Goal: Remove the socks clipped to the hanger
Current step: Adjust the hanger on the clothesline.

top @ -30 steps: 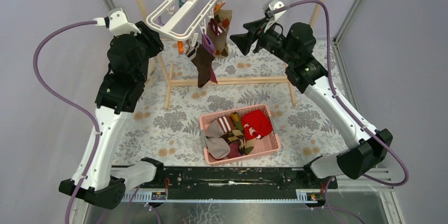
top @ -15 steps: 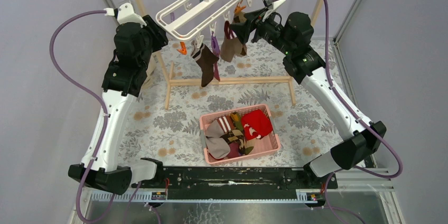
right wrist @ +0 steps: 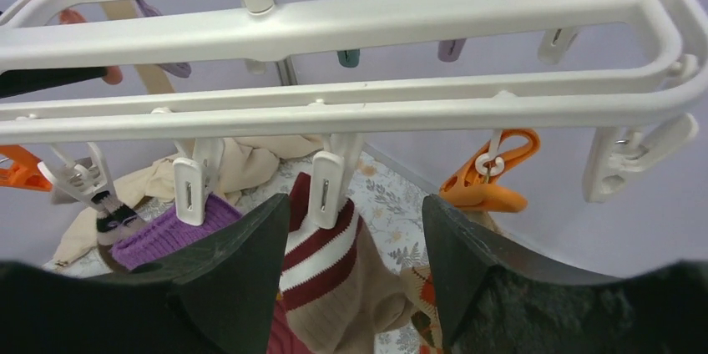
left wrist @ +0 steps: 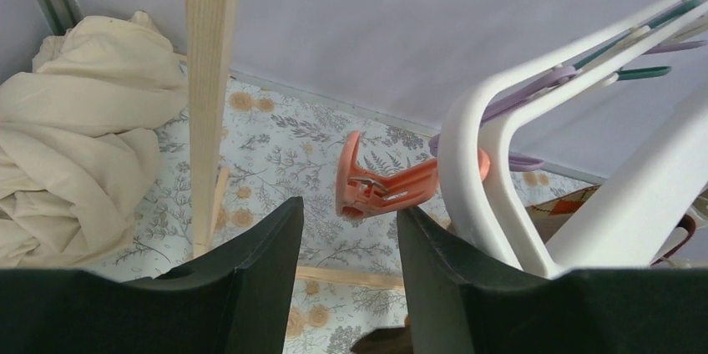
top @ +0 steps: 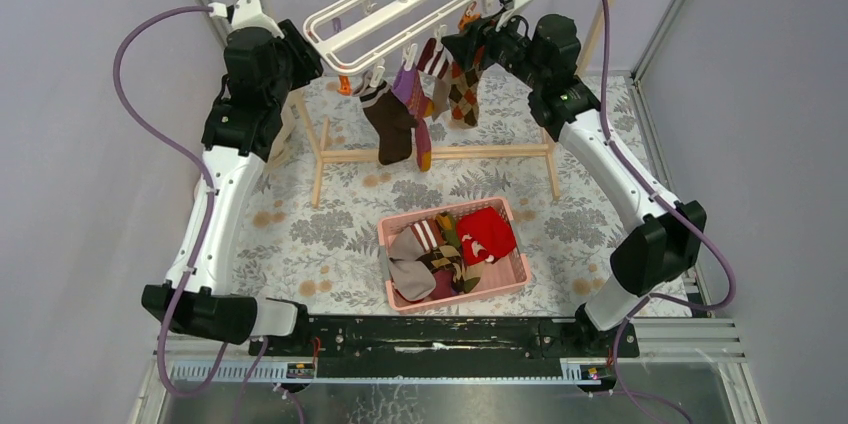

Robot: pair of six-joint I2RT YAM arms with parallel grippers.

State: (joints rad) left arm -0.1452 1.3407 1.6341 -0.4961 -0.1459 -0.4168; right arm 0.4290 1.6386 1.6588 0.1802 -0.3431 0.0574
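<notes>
Tilted white hanger (right wrist: pixel 376 16), several mixed socks (top: pixel 390 124) clipped beneath.

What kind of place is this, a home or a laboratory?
Most likely a laboratory robot cell arranged like a laundry corner. Plain walls and metal posts enclose it; the left arm and right arm are bolted side by side; socks hang from a hanger near a pink basket.

The hanger (right wrist: pixel 376 16) was smooth, glossy white plastic (the clips (right wrist: pixel 484 179) likewise). The socks (right wrist: pixel 321 262) were ribbed knit cloth. At eleven o'clock in the left wrist view, the post (left wrist: pixel 209 78) was matt bare wood.
</notes>
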